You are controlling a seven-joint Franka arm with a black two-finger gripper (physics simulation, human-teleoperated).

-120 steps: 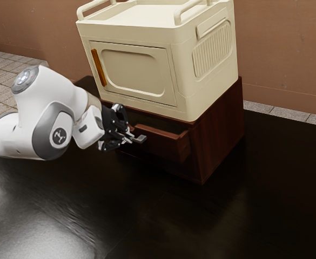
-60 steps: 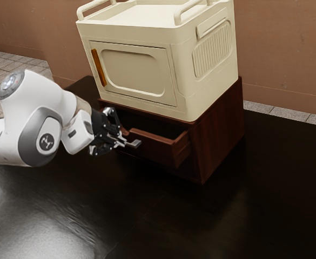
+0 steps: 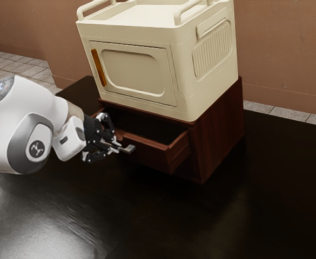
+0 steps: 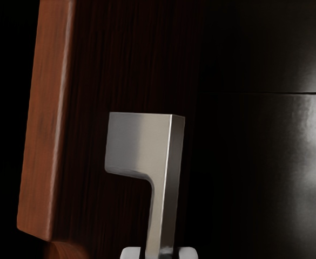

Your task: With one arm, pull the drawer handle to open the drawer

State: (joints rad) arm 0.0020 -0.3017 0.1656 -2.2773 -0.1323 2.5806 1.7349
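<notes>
And here I am, my gripper clamping onto the metal handle, one fingertip pressing on each side of its bar! The handle's free corner is poking out beyond my grip, in front of the drawer face. The drawer is standing partly open, its dark inside showing, jutting from the reddish-brown cabinet. Above it, the cream-coloured box is sitting on the cabinet's top, its orange-handled door lying flush.

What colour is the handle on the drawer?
The handle is plain silvery grey, like metal; the wrist view shows it best.
</notes>
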